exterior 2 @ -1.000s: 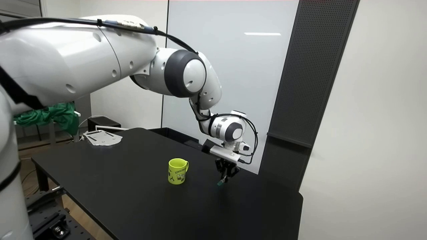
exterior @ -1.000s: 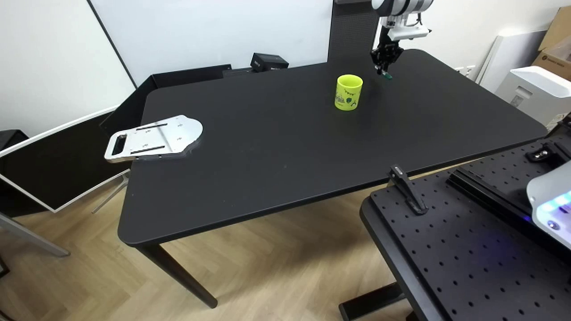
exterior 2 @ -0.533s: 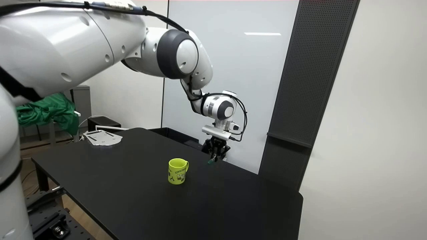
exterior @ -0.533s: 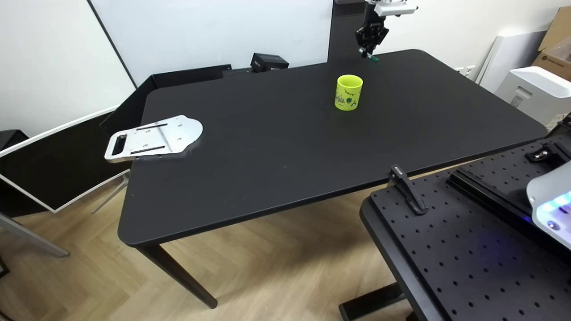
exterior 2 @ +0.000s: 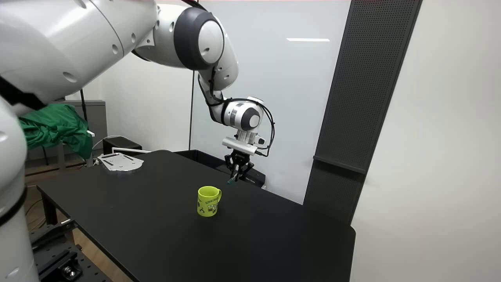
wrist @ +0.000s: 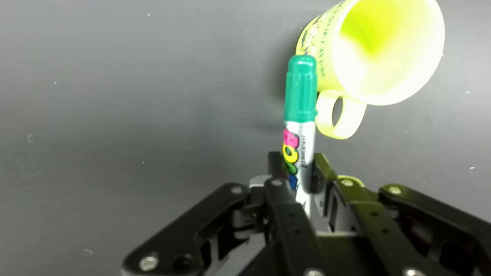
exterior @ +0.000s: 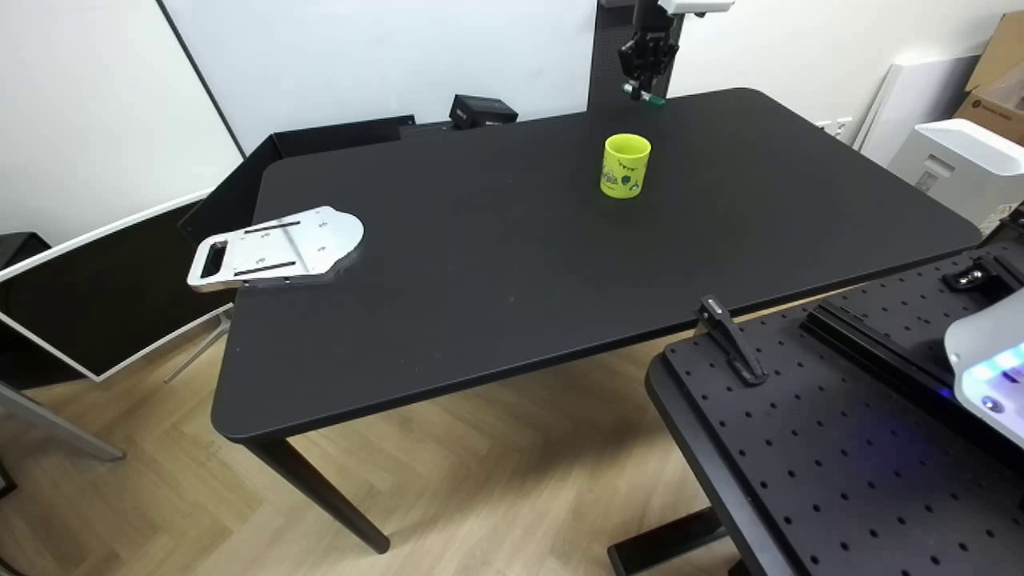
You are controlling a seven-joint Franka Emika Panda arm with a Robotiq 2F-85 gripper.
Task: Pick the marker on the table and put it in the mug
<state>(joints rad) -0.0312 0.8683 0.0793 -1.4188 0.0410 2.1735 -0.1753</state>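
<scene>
Green-capped white marker (wrist: 301,126) with multicoloured lettering, right of centre in the wrist view, is clamped in the black jointed hand (wrist: 299,168), above the matte black desk (exterior 2: 254,243). The yellow-green cylindrical mug (exterior 2: 206,201) stands upright on it, below and left of centre in an exterior view, the marker to its upper right.

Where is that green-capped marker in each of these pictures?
In an exterior view: the marker is near the top, right of the middle, above the mug in the picture.
In an exterior view: the marker is a little left of and below centre, up and right of the mug.
Wrist view: the marker is right of centre, in the gripper, green end toward the top.
Shared landmark: the yellow-green mug, in all three views.
</scene>
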